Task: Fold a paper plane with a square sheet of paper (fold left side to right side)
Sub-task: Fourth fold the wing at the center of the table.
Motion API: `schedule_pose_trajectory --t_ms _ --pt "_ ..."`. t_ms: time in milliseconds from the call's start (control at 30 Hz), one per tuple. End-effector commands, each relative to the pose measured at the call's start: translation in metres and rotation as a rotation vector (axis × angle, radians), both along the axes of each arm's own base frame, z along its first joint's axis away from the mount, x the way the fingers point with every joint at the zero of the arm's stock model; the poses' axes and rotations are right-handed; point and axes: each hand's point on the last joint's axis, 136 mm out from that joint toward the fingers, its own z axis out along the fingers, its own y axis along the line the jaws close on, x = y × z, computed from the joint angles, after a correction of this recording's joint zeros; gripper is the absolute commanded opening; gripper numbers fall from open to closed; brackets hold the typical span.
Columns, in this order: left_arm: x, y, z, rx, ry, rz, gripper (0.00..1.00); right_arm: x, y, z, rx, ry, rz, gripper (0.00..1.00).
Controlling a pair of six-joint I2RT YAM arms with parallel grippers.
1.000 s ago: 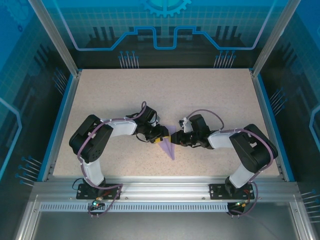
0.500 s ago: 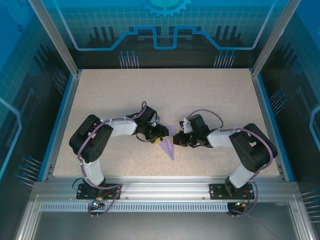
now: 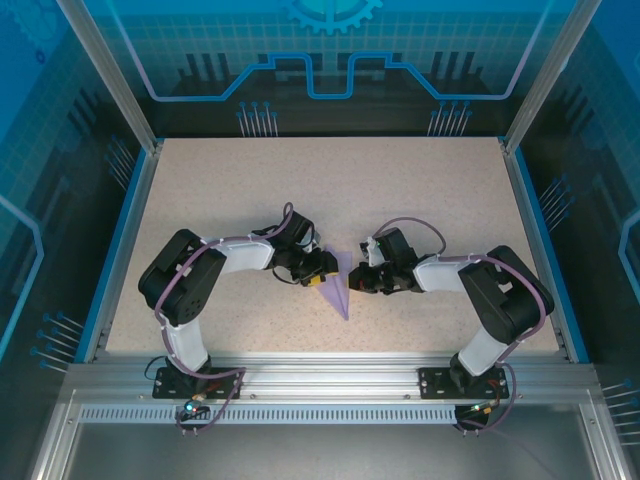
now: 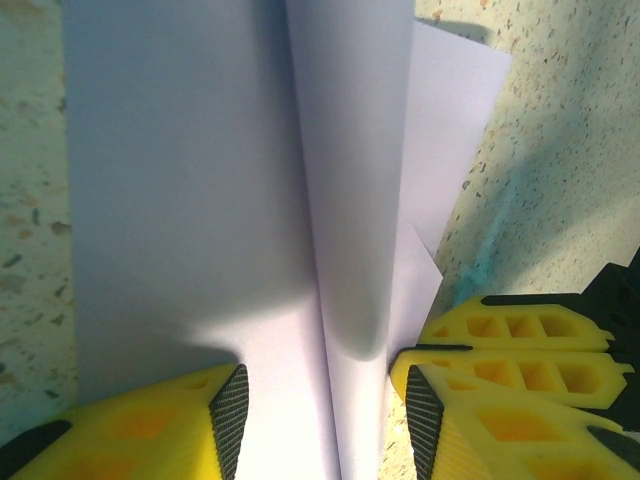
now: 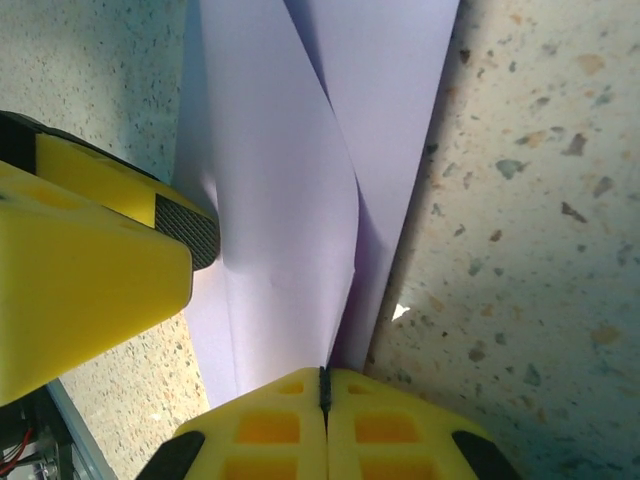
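On the speckled desk (image 3: 430, 200) the lavender paper plane (image 3: 343, 297) lies midway between the two arms. Its long axis runs front to back, with the point toward the bases. The left claw (image 4: 320, 408) stands half-spread astride the raised centre ridge and clamps nothing. The right claw (image 5: 323, 380) sits at the plane's right edge, clenched on the tip of a lifted flap (image 5: 290, 240). The left claw looks best placed to lead the fold. A second ago the right claw was slightly parted; now it is closed and a touch nearer the paper.
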Motion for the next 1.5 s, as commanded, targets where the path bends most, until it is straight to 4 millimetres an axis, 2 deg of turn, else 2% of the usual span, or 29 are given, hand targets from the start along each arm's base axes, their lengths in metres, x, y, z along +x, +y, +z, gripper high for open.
schedule_pose_trajectory --t_ms 0,433,600,833,1000,1100,1200,1467 --pt "-0.009 0.004 -0.015 0.049 0.043 -0.01 0.5 -0.001 0.0 -0.006 -0.033 0.009 0.018 0.06" --pt "-0.009 0.003 -0.012 0.043 0.035 -0.017 0.5 -0.004 0.001 -0.014 -0.084 0.032 0.038 0.06" --pt "-0.006 0.005 0.005 0.054 -0.018 -0.036 0.54 -0.016 -0.01 -0.027 -0.159 0.093 0.026 0.06" --pt "0.0 0.017 0.036 0.111 -0.106 -0.058 0.57 -0.024 -0.02 -0.034 -0.216 0.126 0.021 0.06" --pt "0.004 -0.004 0.041 0.023 -0.098 -0.108 0.36 -0.024 -0.019 -0.035 -0.222 0.127 0.028 0.06" --pt "0.006 -0.018 0.037 -0.014 -0.081 -0.14 0.28 -0.025 -0.018 -0.036 -0.229 0.13 0.035 0.06" --pt "0.011 -0.026 0.035 -0.031 -0.076 -0.158 0.25 -0.026 -0.017 -0.037 -0.232 0.131 0.038 0.06" --pt "0.017 -0.03 0.018 -0.011 -0.05 -0.165 0.23 -0.027 -0.017 -0.036 -0.245 0.133 0.044 0.06"
